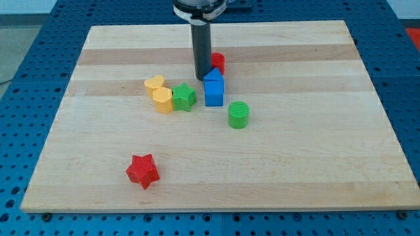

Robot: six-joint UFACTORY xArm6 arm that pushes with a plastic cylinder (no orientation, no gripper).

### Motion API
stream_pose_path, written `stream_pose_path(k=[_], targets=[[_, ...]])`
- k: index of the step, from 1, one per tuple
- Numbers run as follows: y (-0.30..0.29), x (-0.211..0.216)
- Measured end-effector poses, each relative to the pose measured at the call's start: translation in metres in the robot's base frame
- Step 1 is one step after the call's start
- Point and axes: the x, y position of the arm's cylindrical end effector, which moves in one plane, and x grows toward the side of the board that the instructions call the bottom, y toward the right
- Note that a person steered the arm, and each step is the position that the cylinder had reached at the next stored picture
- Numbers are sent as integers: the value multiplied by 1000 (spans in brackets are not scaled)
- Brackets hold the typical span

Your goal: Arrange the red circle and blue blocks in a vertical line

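Observation:
The red circle (218, 62) stands near the board's top middle, partly hidden behind my rod. Two blue blocks stand just below it, one above the other: a small pointed one (213, 75) on top and a blue cube (214, 92) under it, touching. My rod comes down from the view's top and my tip (201, 78) rests at the left edge of the pointed blue block, just below-left of the red circle.
A yellow heart (154, 84), a yellow hexagon (163, 100) and a green star (184, 97) cluster left of the blue blocks. A green circle (238, 115) lies to the lower right. A red star (143, 171) lies at the lower left of the wooden board (315, 164).

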Motion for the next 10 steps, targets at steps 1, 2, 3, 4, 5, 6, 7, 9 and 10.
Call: stream_pose_path(k=[1,2,3,4,5,6,7,9,10], targets=[[-7,0],[-33,0],[-66,-12],[-59,-64],[-5,-108],[71,-125],[108,-121],[108,-82],[107,-64]])
